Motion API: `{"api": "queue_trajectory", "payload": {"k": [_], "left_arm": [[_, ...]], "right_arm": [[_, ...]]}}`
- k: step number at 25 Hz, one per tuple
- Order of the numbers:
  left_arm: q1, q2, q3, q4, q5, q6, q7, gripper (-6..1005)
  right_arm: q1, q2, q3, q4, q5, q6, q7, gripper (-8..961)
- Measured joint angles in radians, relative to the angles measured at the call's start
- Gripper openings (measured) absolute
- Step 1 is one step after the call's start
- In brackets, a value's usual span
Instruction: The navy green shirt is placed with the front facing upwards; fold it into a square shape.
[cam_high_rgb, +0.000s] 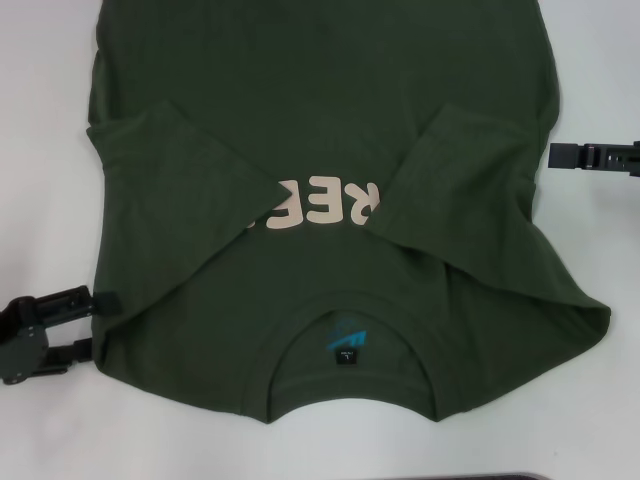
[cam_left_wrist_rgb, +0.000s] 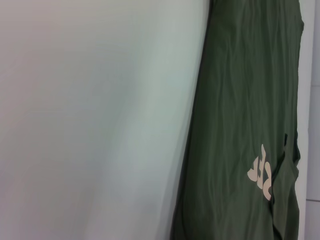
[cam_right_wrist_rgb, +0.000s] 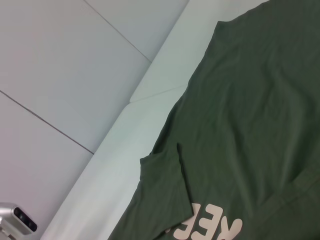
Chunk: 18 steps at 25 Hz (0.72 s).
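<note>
You had the dark olive-green cotton shirt (cam_high_rgb: 330, 170) flat on the white surface (cam_high_rgb: 40, 120), collar at six o'clock, both sleeves folded inward over the cream lettering (cam_high_rgb: 315, 205), its long axis running six to twelve. The left claw (cam_high_rgb: 50, 325) sat at eight o'clock, touching the side edge (nearer); the right claw (cam_high_rgb: 590, 157) waited at three, apart. The left claw was open; I couldn't tell the right claw's opening; neither visibly held cloth.
</note>
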Motion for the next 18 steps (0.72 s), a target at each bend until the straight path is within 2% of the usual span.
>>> {"api": "queue_trajectory", "payload": {"k": [18], "left_arm": [[-0.019,-0.008,0.018,0.018,0.007,-0.016,-0.011,822]], "right_arm": [[0.001,0.0,0.0,0.0,0.001,0.0,0.0,818]]}}
